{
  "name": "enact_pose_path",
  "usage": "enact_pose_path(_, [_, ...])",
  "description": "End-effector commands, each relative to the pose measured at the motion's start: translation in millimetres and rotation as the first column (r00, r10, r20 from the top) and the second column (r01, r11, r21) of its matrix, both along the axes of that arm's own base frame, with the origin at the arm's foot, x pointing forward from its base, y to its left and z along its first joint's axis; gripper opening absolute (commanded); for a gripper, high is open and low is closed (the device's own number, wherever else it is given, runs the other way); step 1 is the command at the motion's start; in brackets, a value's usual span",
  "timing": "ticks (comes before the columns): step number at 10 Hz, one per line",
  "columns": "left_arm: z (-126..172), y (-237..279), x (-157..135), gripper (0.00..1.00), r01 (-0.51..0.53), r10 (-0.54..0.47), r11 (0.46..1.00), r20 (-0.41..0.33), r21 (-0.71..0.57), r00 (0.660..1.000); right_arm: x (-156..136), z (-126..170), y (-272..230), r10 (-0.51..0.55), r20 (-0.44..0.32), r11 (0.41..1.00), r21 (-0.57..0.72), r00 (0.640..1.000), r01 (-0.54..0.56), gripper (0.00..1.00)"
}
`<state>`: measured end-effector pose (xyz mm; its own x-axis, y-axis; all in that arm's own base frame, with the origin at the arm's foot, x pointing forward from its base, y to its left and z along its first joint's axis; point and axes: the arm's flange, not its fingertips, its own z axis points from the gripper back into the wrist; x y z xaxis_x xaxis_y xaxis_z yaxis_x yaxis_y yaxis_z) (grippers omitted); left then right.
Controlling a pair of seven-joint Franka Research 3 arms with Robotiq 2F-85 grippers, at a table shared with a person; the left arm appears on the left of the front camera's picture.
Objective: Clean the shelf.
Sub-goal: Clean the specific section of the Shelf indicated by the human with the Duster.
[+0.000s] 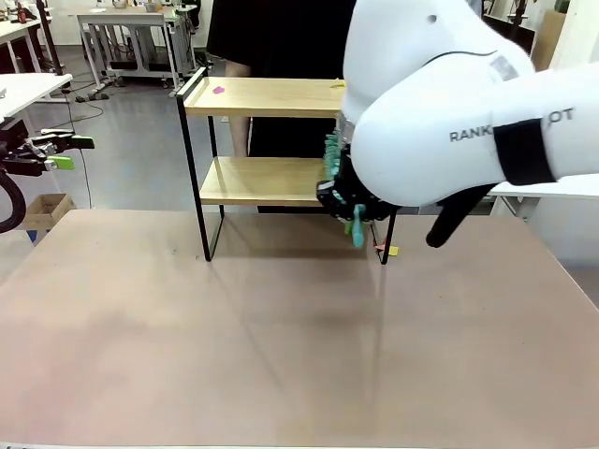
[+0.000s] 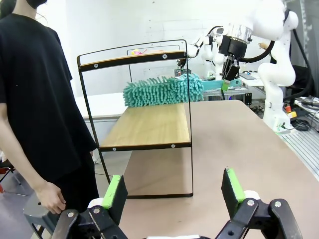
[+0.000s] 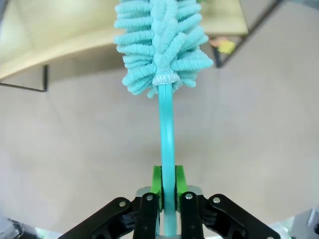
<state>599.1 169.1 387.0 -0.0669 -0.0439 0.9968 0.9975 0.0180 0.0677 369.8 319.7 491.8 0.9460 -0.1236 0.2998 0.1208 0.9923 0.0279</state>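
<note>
right arm [image 1: 449,103] sits closest to me in the front view, a white bulk covering the right end of the shelf [image 1: 262,98]. that shelf stands toward the far side of the table [image 1: 281,355]: one rack, two light wooden boards, thin black frame and legs. i count one pink scrap [image 1: 218,90] on its top board and one yellow scrap [image 1: 391,250] on the table by its right front leg. right gripper [image 1: 354,213] is at the shelf's right end, about level with the lower board. left gripper [image 1: 73,152] hangs well left of the shelf. one person [image 1: 271,37] in black stands behind the shelf.

from the left wrist, that gripper's jaws stand wide with nothing between them, facing the shelf's end. one teal duster [image 2: 162,90] lies between the two boards, its fluffy head over the lower one; touching or not, i can't tell.

from the right wrist, the jaws are clamped on the duster's handle, its head reaching toward the shelf.
</note>
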Motion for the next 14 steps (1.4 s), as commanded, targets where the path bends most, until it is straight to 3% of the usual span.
enact_pose_path(1, [2,0,-1,1.0,0.003,-0.003,1.0,0.009,0.003,1.0,-11,2,-22,-0.041,-0.073,0.998,-0.045,0.997,0.037,0.13])
enact_pose_path(2, [2,0,-1,1.0,0.003,-0.003,1.0,0.009,0.003,1.0,-14,3,-29,-0.107,-0.091,0.992,-0.076,0.99,0.101,0.13])
enact_pose_path(4, [2,0,-1,1.0,0.003,-0.003,1.0,0.009,0.003,1.0,-22,12,-25,-0.167,-0.02,0.979,-0.119,0.986,0.163,0.13])
enact_pose_path(7, [2,0,-1,1.0,0.003,-0.003,1.0,0.009,0.003,1.0,-35,29,-14,-0.104,0.093,0.99,-0.081,0.99,0.112,0.13])
enact_pose_path(8, [2,0,-1,1.0,0.003,-0.003,1.0,0.009,0.003,1.0,-28,19,-21,-0.123,-0.007,0.987,-0.102,0.992,0.122,0.13])
enact_pose_path(10, [2,0,-1,1.0,0.003,-0.003,1.0,0.009,0.003,1.0,-28,19,-21,-0.123,-0.007,0.987,-0.102,0.992,0.122,0.13])
enact_pose_path(11, [2,0,-1,1.0,0.003,-0.003,1.0,0.009,0.003,1.0,-34,22,-15,-0.11,0.013,0.989,-0.095,0.994,0.111,0.13])
enact_pose_path(12, [2,0,-1,1.0,0.003,-0.003,1.0,0.009,0.003,1.0,-43,31,-19,-0.037,0.063,0.998,-0.045,0.997,0.039,0.13])
enact_pose_path(14, [2,0,-1,1.0,0.003,-0.003,1.0,0.009,0.003,1.0,-55,42,-38,0.087,0.08,0.996,0.023,0.993,-0.089,0.13])
